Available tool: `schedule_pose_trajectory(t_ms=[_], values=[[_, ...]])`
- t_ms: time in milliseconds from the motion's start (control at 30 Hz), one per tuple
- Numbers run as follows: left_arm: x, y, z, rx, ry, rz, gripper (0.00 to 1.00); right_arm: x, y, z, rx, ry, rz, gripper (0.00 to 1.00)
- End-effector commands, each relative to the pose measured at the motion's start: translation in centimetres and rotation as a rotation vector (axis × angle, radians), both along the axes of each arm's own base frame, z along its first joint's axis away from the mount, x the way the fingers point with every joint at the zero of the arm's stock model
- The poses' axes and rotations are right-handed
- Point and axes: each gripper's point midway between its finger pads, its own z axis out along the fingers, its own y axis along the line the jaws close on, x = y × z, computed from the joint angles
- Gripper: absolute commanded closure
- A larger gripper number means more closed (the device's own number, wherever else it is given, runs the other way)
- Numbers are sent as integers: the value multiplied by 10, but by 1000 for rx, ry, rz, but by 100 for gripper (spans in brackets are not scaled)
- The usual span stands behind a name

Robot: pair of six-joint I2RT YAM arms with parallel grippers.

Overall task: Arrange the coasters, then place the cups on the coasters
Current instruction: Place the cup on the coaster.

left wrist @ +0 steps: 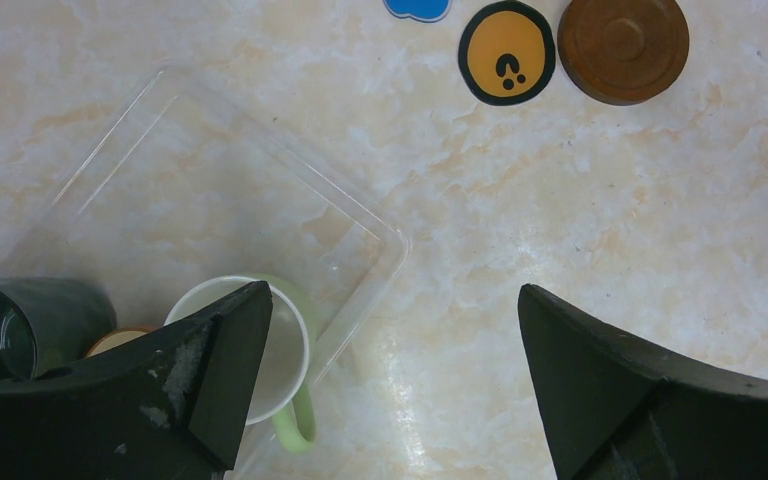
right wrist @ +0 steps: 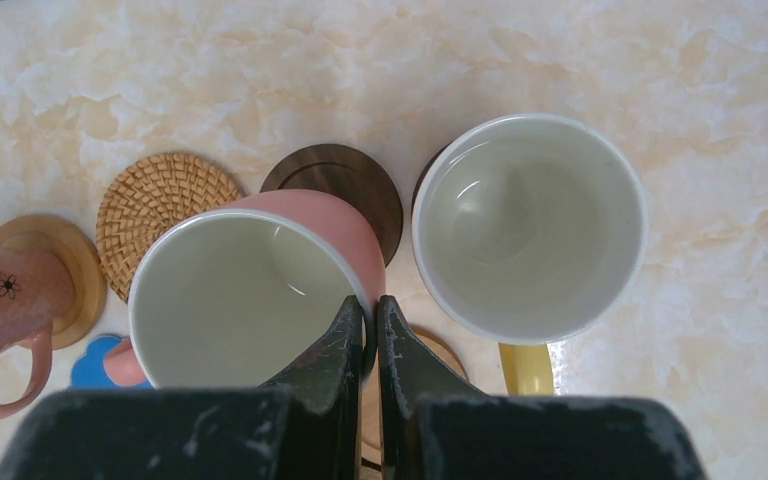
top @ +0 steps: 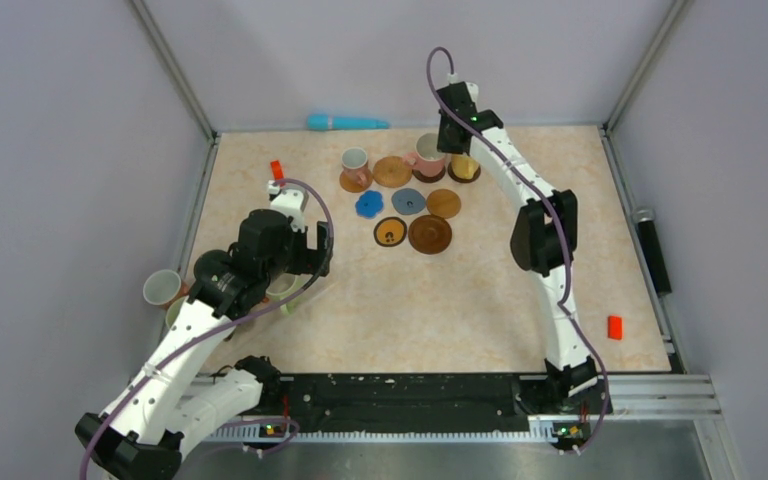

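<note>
While a dark cup point(left wrist: 30, 315) and a pale green cup point(left wrist: 288, 335) sit in the clear tray point(left wrist: 210, 170) at lower left of the top view, the left gripper point(left wrist: 395, 300) hangs over the tray's corner w/ jaws spread wide, holding nothing. At centre-top the coasters look laid out: the blue scalloped coaster point(top: 368, 204), black-rimmed coaster point(top: 390, 232) and big brown coaster point(top: 429, 234) are bare, so the step in hand is prob. cup placement. A patterned pink cup point(top: 355, 160) stands on a tan coaster point(right wrist: 85, 280). Right of it, the right gripper point(right wrist: 371, 330) pinches the rim of the plain pink cup point(right wrist: 240, 300), one finger inside and one outside, over the dark wood coaster point(right wrist: 345, 175); can't tell if its base is down. A yellow-handled cup point(right wrist: 530, 225) stands just beside. Next: seat it centred, then release w/o bumping that neighbour.
</note>
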Motion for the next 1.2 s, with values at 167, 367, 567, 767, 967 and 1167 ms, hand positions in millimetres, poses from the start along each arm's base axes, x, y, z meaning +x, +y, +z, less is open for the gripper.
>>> schedule_pose_trajectory(t_ms=[167,367,567,767,967,1167], values=[[5,-3,8,-12,-41,-12,1,27,11,42,106,-134,-4,100],[5,-3,8,-13,-43,-12,1,29,8,38,104,-132,-8,100],[4,-3,9,-14,-44,-12,1,33,8,35,113,-132,-6,100],[5,-3,8,-12,-43,-10,1,35,9,33,114,-133,-4,100],[5,-3,8,-11,-43,-11,1,36,9,30,108,-131,-4,100],[4,-3,9,-13,-44,-11,1,37,8,30,105,-134,-4,95]])
